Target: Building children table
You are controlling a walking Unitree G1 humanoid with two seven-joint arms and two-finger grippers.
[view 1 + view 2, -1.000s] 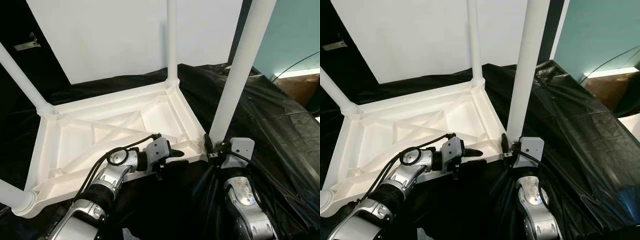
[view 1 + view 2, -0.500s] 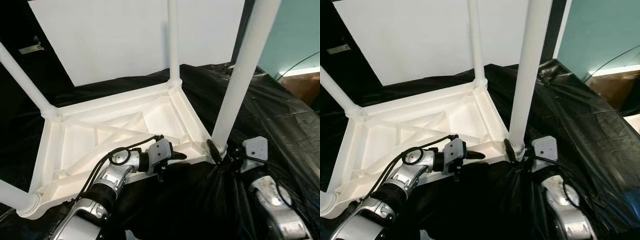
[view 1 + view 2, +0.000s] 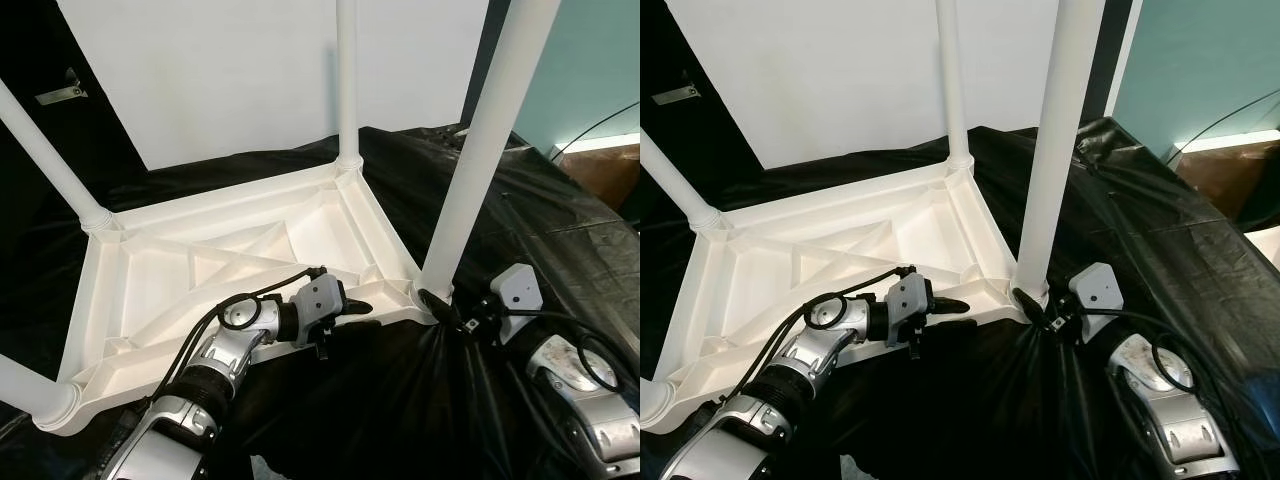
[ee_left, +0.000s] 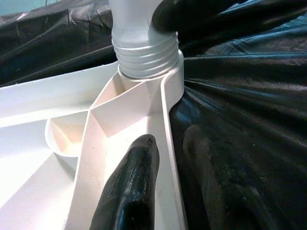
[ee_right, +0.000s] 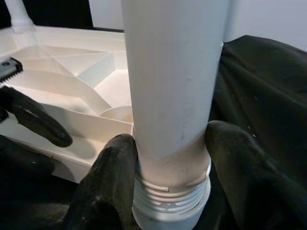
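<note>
A white plastic table top (image 3: pixel 230 262) lies upside down on a black sheet (image 3: pixel 520 215). Its near right leg (image 3: pixel 482 140) stands upright in the corner socket, with screw threads (image 5: pixel 168 194) showing at its base. My right gripper (image 3: pixel 441 306) is shut on the foot of this leg, one black finger (image 5: pixel 109 184) on each side. My left gripper (image 3: pixel 356 309) is a little open astride the table top's front rim (image 4: pixel 169 143), a little left of that corner, with one finger (image 4: pixel 134 184) inside the rim and the other outside it.
Three more white legs stand on the other corners: far (image 3: pixel 346 80), left (image 3: pixel 45 150) and near left (image 3: pixel 22 388). A white board (image 3: pixel 250 70) leans behind the table. A brown box (image 3: pixel 612 170) sits at the right by a teal wall.
My right wrist has swung from in front of the leg round to its right side, its fingers staying at the leg's base. The left gripper has stayed astride the rim.
</note>
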